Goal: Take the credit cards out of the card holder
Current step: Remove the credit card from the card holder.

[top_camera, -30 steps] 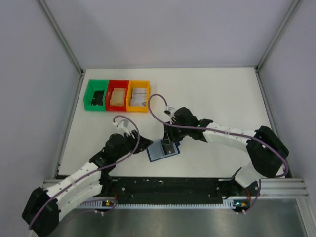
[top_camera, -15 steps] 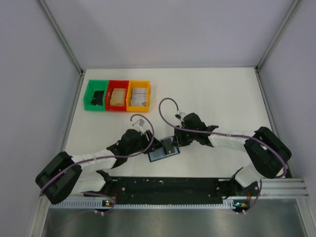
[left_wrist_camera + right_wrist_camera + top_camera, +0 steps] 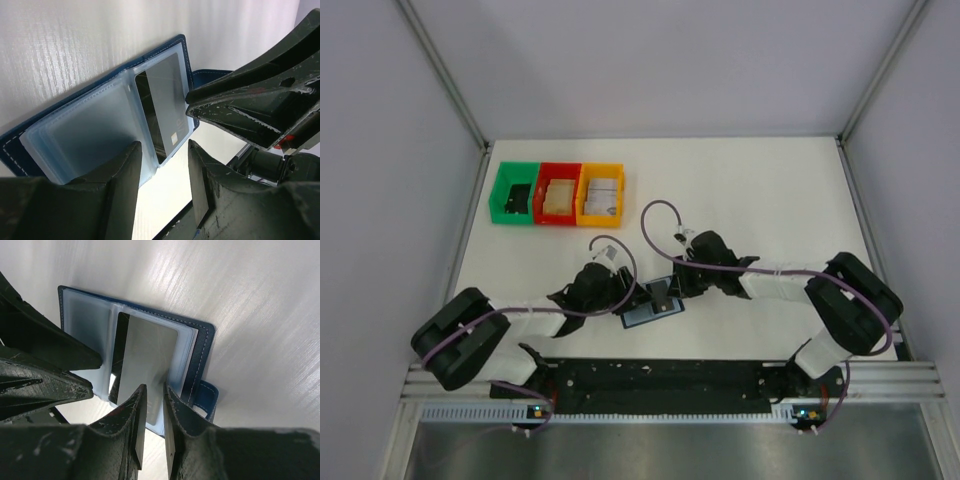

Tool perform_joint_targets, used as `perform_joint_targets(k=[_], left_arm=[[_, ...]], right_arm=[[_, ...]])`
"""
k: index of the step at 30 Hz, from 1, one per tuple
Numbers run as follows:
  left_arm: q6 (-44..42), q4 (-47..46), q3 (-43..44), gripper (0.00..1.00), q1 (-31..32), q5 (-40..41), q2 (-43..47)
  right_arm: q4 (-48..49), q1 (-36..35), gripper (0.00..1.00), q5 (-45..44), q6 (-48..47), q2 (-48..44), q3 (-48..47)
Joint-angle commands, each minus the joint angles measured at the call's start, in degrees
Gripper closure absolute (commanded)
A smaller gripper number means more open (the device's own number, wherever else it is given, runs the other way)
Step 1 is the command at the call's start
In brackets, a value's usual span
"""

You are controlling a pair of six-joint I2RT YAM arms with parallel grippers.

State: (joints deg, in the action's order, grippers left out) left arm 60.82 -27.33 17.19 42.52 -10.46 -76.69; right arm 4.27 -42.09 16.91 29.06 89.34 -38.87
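Note:
The dark blue card holder [image 3: 645,313] lies open on the white table between both arms. In the left wrist view its pale blue sleeves [image 3: 90,132] fill the left panel, and a silvery-grey credit card [image 3: 167,102] with a black stripe sits in the right panel. My left gripper [image 3: 164,167] is open, one finger over the left panel's near edge, the other over bare table. My right gripper [image 3: 154,407] hovers at the card's [image 3: 147,352] near edge, jaws a narrow gap apart with nothing clearly pinched. Each gripper's fingers [image 3: 235,107] show in the other's wrist view.
Green [image 3: 513,194], red [image 3: 558,194] and orange [image 3: 601,195] bins stand in a row at the back left, each with small items inside. The holder's blue tab [image 3: 207,397] sticks out on its right edge. The arms' base rail [image 3: 660,375] runs along the near edge.
My left arm has swung in from the left until its fingers reach the holder's left panel. The right gripper's jaws have narrowed over the card.

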Motion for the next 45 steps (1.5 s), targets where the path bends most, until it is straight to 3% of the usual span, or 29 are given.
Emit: perform_joint_targets(k=[1,18,30,45], left_arm=[[1.9,-5.8,1.7,0.53,0.5,-0.2,-2.9],[6.2,-12.7,0.7,0.62,0.8,-1.1,-7.7],[0.9,2.7,1.4,0.46,1.1,6.1,0.7],[2.5,-2.7,2.0,0.52,1.3,1.5,-5.0]], right_arm=[[2.0,0.8,0.81,1.4,0.4,0.7,0.7],[2.1,0.7,0.82,3.0,0.8,0.9,1.1],[-1.9,0.6,0.86,-1.8,0.6,-0.7,0.6],[-0.8,0.7,0.86,1.5,0.8,1.1,0.2]])
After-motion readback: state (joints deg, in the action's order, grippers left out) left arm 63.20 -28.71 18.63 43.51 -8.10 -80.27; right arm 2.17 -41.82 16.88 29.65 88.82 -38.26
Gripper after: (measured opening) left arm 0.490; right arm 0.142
